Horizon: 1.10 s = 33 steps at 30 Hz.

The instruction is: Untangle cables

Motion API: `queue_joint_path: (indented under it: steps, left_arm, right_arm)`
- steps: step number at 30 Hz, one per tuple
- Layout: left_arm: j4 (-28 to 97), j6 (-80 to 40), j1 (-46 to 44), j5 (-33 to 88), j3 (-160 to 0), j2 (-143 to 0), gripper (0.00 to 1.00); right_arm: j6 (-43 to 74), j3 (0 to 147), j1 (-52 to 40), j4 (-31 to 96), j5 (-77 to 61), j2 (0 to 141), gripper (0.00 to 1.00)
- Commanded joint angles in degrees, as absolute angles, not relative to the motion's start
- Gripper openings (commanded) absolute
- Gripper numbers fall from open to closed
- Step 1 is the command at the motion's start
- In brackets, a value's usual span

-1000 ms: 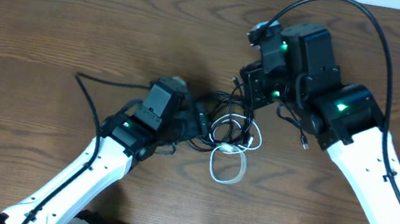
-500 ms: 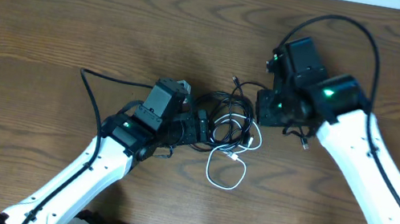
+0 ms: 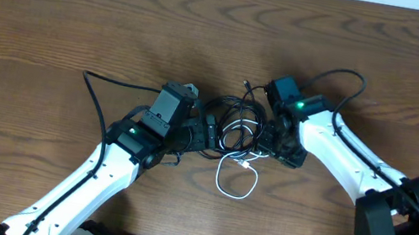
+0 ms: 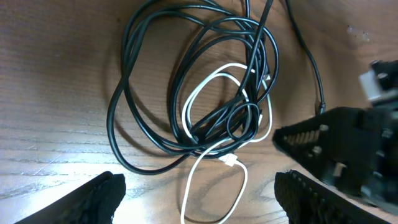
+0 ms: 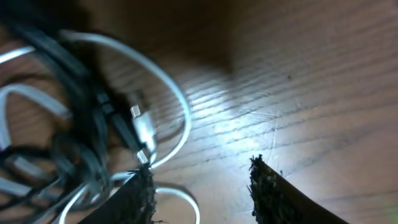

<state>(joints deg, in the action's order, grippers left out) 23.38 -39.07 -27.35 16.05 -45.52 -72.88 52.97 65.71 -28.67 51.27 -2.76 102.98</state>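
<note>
Swung low, the right gripper (image 5: 200,177) sits beside the glossy, loosely coiled cables (image 4: 211,127), jaws apart; the left gripper (image 4: 198,186) gapes wide, empty.

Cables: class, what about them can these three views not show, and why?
- Overhead: cables partly hidden under the right arm; crossings too small to trace.
- Left wrist: lower loop of the white cord cut off by the bottom edge.
- Right wrist: black cords motion-blurred; their layering unreadable.

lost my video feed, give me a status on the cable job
Left gripper open, empty, facing the cables. Right gripper open, empty, beside the white cord. All in one tangled heap on the table. No obstruction seen.
</note>
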Motion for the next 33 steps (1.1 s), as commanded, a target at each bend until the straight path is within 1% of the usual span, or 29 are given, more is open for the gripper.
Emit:
queue_joint_path:
  steps: [1, 7, 11, 16, 18, 20, 25, 28, 30, 32, 33]
  left_arm:
    - [23.53, -38.37, -27.35, 14.87, -46.19, -73.1, 0.84]
    - [23.55, -38.37, -27.35, 14.15, -46.19, -73.1, 0.84]
    - [23.55, -38.37, -27.35, 14.02, -46.19, -73.1, 0.84]
    - [23.55, -38.37, -27.35, 14.02, -46.19, -73.1, 0.83]
    - [23.55, -38.37, -27.35, 14.02, -46.19, -73.1, 0.83]
    - [23.62, -38.37, -27.35, 14.02, -46.19, -73.1, 0.83]
    - [24.16, -38.37, -27.35, 14.02, -46.19, -73.1, 0.83]
    - [25.1, -38.37, -27.35, 14.02, -46.19, -73.1, 0.83]
    - [25.87, -38.37, -27.35, 14.02, -46.19, -73.1, 0.83]
    - [26.61, -38.37, -27.35, 14.02, -46.19, -73.1, 0.84]
    - [26.98, -38.37, -27.35, 14.02, -46.19, -73.1, 0.84]
  right_arm:
    - [62.57, 62.17, -28.64, 48.4, -1.65, 104.71, 0.44]
    - [66.5, 58.96, -28.71, 44.01, -1.58, 104.92, 0.43]
    - [66.96, 58.33, -28.71, 43.27, -1.61, 104.95, 0.41]
    - [70.39, 58.3, -28.99, 42.35, -1.65, 105.12, 0.45]
    - [70.46, 58.3, -29.61, 41.67, -1.63, 105.12, 0.43]
    - [70.15, 58.3, -30.46, 41.65, -1.39, 105.12, 0.37]
    - [69.69, 57.87, -33.54, 43.22, 2.7, 105.14, 0.31]
    - [71.57, 56.18, -34.52, 42.76, 2.68, 105.25, 0.21]
    - [72.2, 54.33, -34.57, 41.21, 2.5, 105.49, 0.19]
    - [72.18, 52.88, -34.39, 39.72, 0.91, 105.97, 0.13]
    - [72.18, 52.64, -34.22, 39.51, 0.25, 106.08, 0.07]
